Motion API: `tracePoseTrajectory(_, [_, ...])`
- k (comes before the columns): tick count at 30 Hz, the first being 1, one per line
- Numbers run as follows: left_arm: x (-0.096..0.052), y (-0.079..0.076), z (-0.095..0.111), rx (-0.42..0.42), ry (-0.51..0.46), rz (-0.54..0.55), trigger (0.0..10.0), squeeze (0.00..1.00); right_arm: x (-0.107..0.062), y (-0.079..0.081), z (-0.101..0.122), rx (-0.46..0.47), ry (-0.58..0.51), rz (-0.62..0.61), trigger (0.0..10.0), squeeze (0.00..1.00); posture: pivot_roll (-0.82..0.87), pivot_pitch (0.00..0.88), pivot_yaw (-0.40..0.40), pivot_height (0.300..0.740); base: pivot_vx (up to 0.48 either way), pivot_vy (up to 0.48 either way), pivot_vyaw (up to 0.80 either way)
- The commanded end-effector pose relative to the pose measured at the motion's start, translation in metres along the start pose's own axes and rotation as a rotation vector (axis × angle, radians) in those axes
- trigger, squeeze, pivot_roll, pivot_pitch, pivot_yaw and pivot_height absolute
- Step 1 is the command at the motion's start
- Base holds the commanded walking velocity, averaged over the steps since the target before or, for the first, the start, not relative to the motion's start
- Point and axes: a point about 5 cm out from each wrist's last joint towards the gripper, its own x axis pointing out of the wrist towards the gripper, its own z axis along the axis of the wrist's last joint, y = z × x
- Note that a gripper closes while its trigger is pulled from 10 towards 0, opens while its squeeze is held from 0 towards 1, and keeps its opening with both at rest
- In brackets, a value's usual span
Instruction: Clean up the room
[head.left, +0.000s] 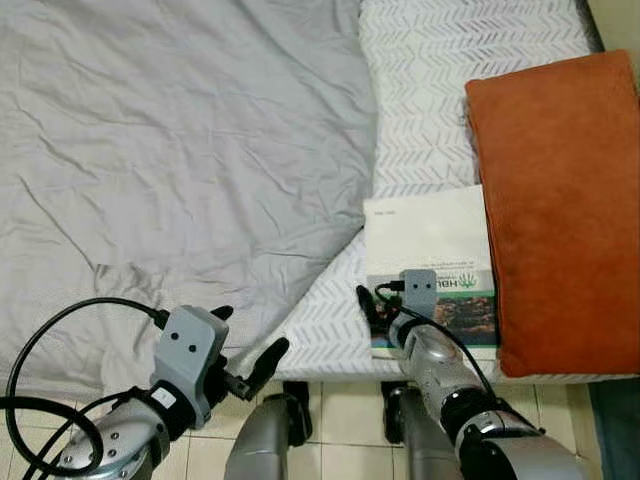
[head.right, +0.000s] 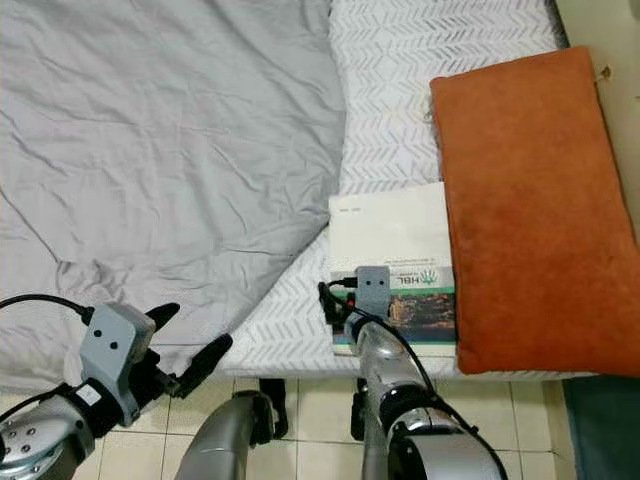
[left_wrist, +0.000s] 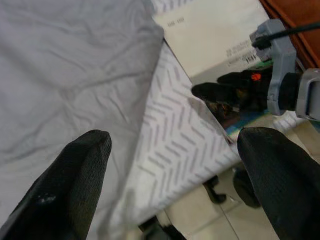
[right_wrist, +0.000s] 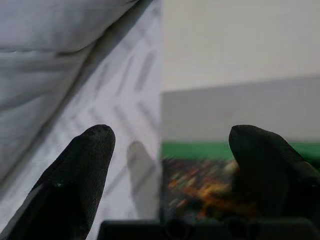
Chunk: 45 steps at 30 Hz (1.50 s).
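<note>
Here the right tool (head.left: 372, 308) is set spread at the booklet's (head.left: 425, 245) near edge on the bed (head.left: 330, 320), presumably to grip it. The left tool (head.left: 245, 345) is held spread by the grey sheet (head.left: 180, 150).

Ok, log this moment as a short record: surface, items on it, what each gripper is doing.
surface: bed with white patterned sheet, seen from above at its edge
cover: grey blanket spread over the robot's left part of the bed
item 1: orange cushion on the right, overlapping the booklet's edge
item 2: booklet, white cover with a green and photo band, lying flat near the bed's edge
right gripper: open, at the booklet's near left corner
left gripper: open, at the bed's edge by the blanket
floor: pale tiles below
</note>
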Motion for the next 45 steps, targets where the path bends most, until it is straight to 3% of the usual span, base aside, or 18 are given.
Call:
tracePoseTrajectory(1, [-0.005, -0.004, -0.004, -0.015, 0.027, -0.008, 10.0, 0.00, -0.008, 0.009, -0.029, 0.059, 0.094, 0.031, 10.0, 0.00, 0.12, 0.677, 0.144, 0.740, 0.000, 0.000, 0.00])
tracePoseTrajectory(6, [-0.007, -0.007, -0.005, -0.026, 0.031, 0.000, 10.0, 0.00, -0.008, 0.021, -0.021, 0.029, -0.001, 0.106, 10.0, 0.00, 0.12, 0.677, 0.134, 0.740, 0.000, 0.000, 0.00])
tracePoseTrajectory(9, [-0.010, -0.007, -0.004, -0.030, 0.030, 0.007, 10.0, 0.00, -0.004, -0.001, 0.033, -0.104, -0.251, 0.010, 10.0, 0.00, 0.13, 0.683, 0.133, 0.740, 0.000, 0.000, 0.00])
tracePoseTrajectory(10, [-0.011, -0.006, -0.004, -0.033, 0.029, 0.011, 10.0, 0.00, -0.006, -0.014, 0.056, -0.199, -0.345, -0.069, 10.0, 0.00, 0.13, 0.686, 0.133, 0.740, 0.000, 0.000, 0.00])
tracePoseTrajectory(14, [-0.013, -0.008, -0.004, -0.036, 0.030, 0.016, 10.0, 0.00, -0.008, -0.032, 0.070, -0.347, -0.364, -0.156, 10.0, 0.00, 0.12, 0.689, 0.131, 0.740, 0.000, 0.000, 0.00])
tracePoseTrajectory(15, [-0.015, -0.011, -0.006, -0.037, 0.034, 0.013, 10.0, 0.00, -0.009, -0.044, 0.065, -0.444, -0.304, -0.217, 10.0, 0.00, 0.13, 0.688, 0.131, 0.740, 0.000, 0.000, 0.00])
tracePoseTrajectory(17, [-0.016, -0.013, -0.006, -0.037, 0.036, 0.011, 10.0, 0.00, -0.010, -0.049, 0.061, -0.479, -0.276, -0.237, 10.0, 0.00, 0.13, 0.688, 0.131, 0.740, 0.000, 0.000, 0.00])
tracePoseTrajectory(18, [-0.017, -0.019, -0.009, -0.039, 0.046, -0.004, 10.0, 0.00, -0.011, -0.054, 0.041, -0.517, -0.155, -0.233, 10.0, 0.00, 0.14, 0.689, 0.133, 0.740, 0.000, 0.000, 0.00])
tracePoseTrajectory(20, [-0.018, -0.021, -0.010, -0.041, 0.050, -0.010, 10.0, 0.00, -0.012, -0.055, 0.033, -0.531, -0.111, -0.226, 10.0, 0.00, 0.14, 0.689, 0.133, 0.740, 0.000, 0.000, 0.00])
tracePoseTrajectory(21, [-0.019, -0.026, -0.013, -0.042, 0.067, -0.026, 10.0, 0.00, -0.016, -0.057, 0.011, -0.548, 0.001, -0.218, 10.0, 0.00, 0.15, 0.696, 0.136, 0.740, 0.000, 0.000, 0.00])
tracePoseTrajectory(26, [-0.021, -0.035, -0.020, -0.072, 0.091, -0.045, 10.0, 0.00, -0.028, -0.056, -0.034, -0.506, 0.202, -0.217, 10.0, 0.00, 0.16, 0.695, 0.137, 0.740, 0.000, 0.000, 0.00])
tracePoseTrajectory(32, [-0.021, -0.033, -0.021, -0.069, 0.089, -0.032, 10.0, 0.00, -0.024, -0.040, -0.037, -0.508, 0.197, -0.162, 10.0, 0.00, 0.15, 0.683, 0.133, 0.740, 0.000, 0.000, 0.00])
tracePoseTrajectory(35, [-0.018, -0.030, -0.019, -0.060, 0.075, -0.018, 10.0, 0.00, -0.020, -0.039, -0.027, -0.564, 0.142, -0.161, 10.0, 0.00, 0.14, 0.675, 0.126, 0.740, 0.000, 0.000, 0.00])
tracePoseTrajectory(37, [-0.015, -0.026, -0.020, -0.050, 0.054, 0.015, 10.0, 0.00, -0.014, -0.041, 0.004, -0.653, -0.035, -0.190, 10.0, 0.00, 0.12, 0.655, 0.105, 0.740, 0.000, 0.000, 0.00])
tracePoseTrajectory(39, [-0.013, -0.025, -0.022, -0.028, 0.048, 0.032, 10.0, 0.00, -0.012, -0.041, 0.029, -0.664, -0.174, -0.211, 10.0, 0.00, 0.11, 0.632, 0.090, 0.740, 0.000, 0.000, 0.00])
tracePoseTrajectory(42, [-0.010, -0.026, -0.027, -0.020, 0.046, 0.038, 10.0, 0.00, -0.012, -0.040, 0.047, -0.636, -0.283, -0.211, 10.0, 0.00, 0.08, 0.586, 0.066, 0.740, 0.000, 0.000, 0.00])
tracePoseTrajectory(43, [-0.005, -0.028, -0.030, -0.026, 0.031, 0.048, 10.0, 0.00, -0.017, -0.039, 0.070, -0.574, -0.417, -0.188, 10.0, 0.00, 0.04, 0.506, 0.035, 0.740, 0.000, 0.000, 0.00])
tracePoseTrajectory(45, [-0.002, -0.029, -0.031, -0.030, 0.022, 0.050, 10.0, 0.00, -0.020, -0.038, 0.079, -0.535, -0.463, -0.180, 10.0, 0.00, 0.03, 0.483, 0.027, 0.740, 0.000, 0.000, 0.00])
